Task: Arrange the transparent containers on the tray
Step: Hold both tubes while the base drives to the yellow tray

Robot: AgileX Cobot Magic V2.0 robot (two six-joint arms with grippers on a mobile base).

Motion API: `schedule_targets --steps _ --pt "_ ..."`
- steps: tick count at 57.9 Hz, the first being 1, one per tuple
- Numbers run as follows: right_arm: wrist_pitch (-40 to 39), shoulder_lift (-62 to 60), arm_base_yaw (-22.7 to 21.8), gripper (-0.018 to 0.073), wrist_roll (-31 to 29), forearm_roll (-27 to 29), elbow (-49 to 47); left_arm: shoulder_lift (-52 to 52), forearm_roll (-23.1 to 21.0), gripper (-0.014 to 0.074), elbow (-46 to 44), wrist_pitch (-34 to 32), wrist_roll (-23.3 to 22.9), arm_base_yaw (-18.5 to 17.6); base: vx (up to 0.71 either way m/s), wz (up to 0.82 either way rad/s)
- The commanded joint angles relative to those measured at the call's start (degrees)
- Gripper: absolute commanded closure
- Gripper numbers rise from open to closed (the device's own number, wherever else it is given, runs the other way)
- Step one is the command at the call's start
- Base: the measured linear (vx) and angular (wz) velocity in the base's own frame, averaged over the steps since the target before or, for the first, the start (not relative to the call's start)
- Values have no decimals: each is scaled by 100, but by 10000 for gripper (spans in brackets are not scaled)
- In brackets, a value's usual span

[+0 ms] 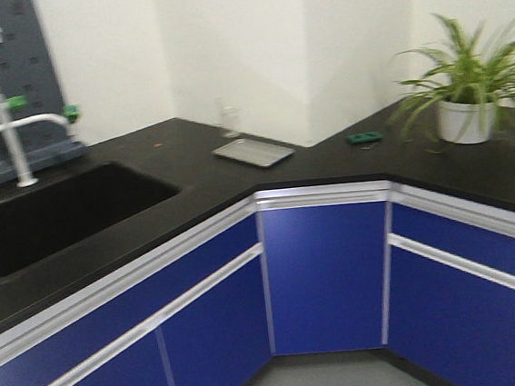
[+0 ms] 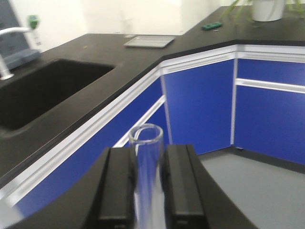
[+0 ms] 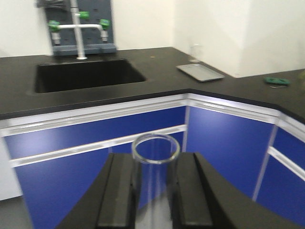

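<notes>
A slim clear glass tube point(image 2: 146, 157) stands upright between the black fingers of my left gripper point(image 2: 147, 150), which is shut on it. A second, wider-looking clear tube point(image 3: 156, 167) is held the same way by my right gripper point(image 3: 156, 157). Both grippers hover in front of the blue cabinets, above counter height and well short of the tray. The tray point(image 1: 253, 151) looks flat and grey, and lies on the black counter near the inner corner; it also shows in the left wrist view point(image 2: 148, 42) and the right wrist view point(image 3: 200, 72). Nothing lies on it.
A deep black sink point(image 1: 50, 213) with a white faucet point(image 1: 14, 125) is at the left. A clear glass vessel point(image 1: 229, 118) stands behind the tray. A small green object point(image 1: 364, 137) and a potted plant point(image 1: 467, 91) sit on the right counter. Blue cabinet doors point(image 1: 329, 268) face me.
</notes>
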Motion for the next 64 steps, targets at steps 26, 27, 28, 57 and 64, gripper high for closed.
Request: schedule_targets --steps 26,27,28,57,64 --pt "-439 -1 2 571 -51 -94 -177 23 -31 603 -152 -449 -9 -27 -23 62" --pt "-439 -1 2 571 -51 -94 -177 23 -31 603 -152 -449 -9 -27 -14 60" --pt "-439 -1 2 571 -51 -94 -177 23 -31 603 -152 -449 -9 -27 -14 59" --pt "-439 -1 2 571 -51 -94 -177 23 -31 603 -152 -449 -9 -27 -4 47" --pt "-434 -2 2 571 -51 -94 -177 23 -31 603 -152 -449 -9 -27 11 41"
